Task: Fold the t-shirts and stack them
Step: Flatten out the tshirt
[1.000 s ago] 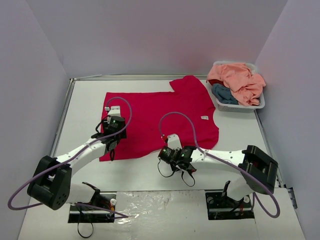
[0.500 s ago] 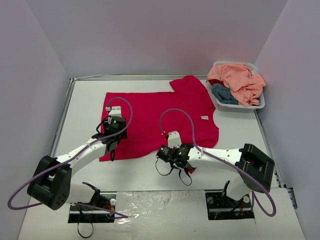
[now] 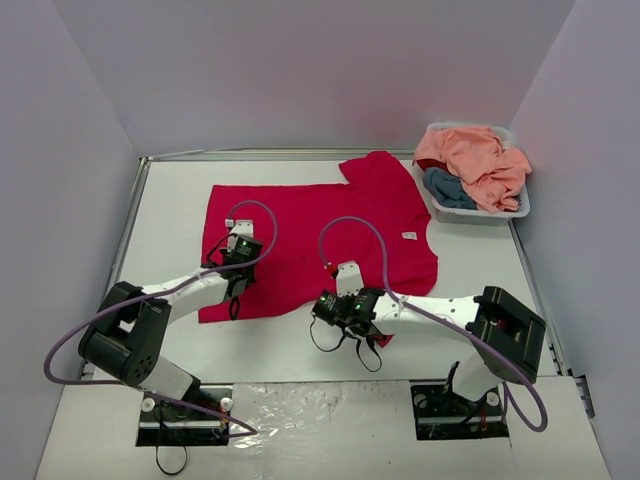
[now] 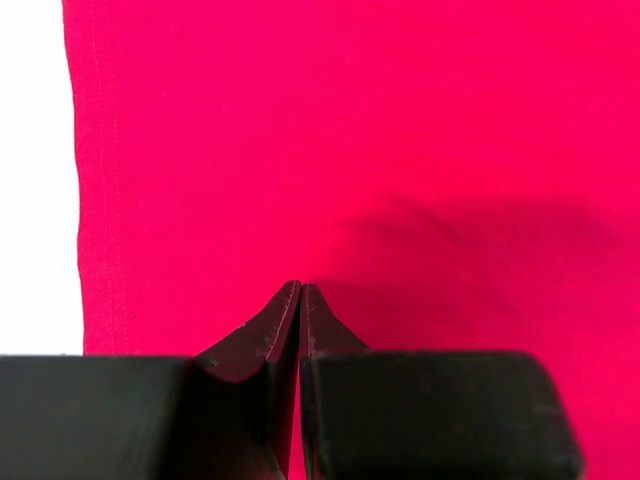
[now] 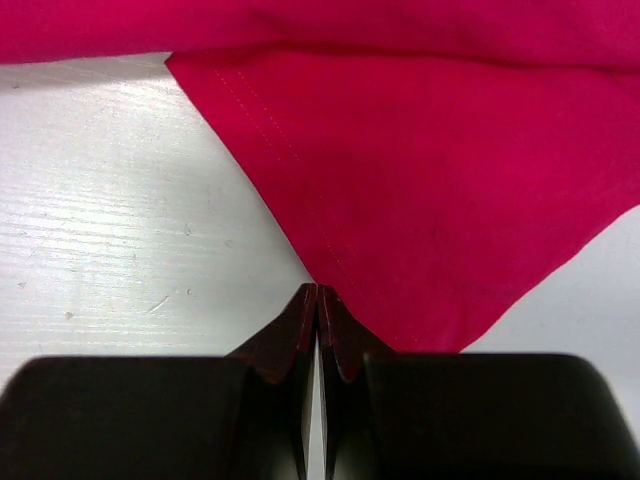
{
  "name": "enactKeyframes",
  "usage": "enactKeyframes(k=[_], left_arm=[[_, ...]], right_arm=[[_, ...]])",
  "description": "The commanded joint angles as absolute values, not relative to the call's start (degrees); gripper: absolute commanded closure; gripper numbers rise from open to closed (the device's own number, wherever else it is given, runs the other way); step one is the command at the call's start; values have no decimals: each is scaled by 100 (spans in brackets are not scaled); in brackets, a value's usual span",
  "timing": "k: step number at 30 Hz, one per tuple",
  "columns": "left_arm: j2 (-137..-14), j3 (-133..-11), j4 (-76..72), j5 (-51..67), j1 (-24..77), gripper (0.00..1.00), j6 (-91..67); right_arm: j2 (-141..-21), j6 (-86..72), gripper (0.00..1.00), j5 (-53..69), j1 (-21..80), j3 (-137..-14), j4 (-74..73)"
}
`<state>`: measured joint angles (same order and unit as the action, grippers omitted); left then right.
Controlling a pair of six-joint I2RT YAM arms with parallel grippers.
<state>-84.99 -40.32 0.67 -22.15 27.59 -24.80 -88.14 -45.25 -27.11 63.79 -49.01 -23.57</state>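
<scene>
Done: none; red shirt flat, unfolded.
Pending: shirts in basket, 2 o'clock.
Left end effector: clenched, red shirt's 8 o'clock.
Right end effector: clenched, 6 o'clock hem; pinch unclear.

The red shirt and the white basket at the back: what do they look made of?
The red t-shirt looks like soft matte knit cloth, probably cotton: it lies limp and flat, with a stitched hem in the right wrist view. The basket seems rigid white plastic, holding its shape under the peach shirt; its finish is too small to judge.
</scene>
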Motion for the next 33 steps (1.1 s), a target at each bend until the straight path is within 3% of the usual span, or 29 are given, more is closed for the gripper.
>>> enactKeyframes(k=[1,33], left_arm=[[-8586,-4412,227,-2285,2804,98,-2575],[-9870,-5458,1503,-2276,2812,97,-2971]], right_arm=[[-8736,-4720,100,-3041,6355,-5063,-2584],[-9377,-5449,100,-3445,6108,-4808,-2575]])
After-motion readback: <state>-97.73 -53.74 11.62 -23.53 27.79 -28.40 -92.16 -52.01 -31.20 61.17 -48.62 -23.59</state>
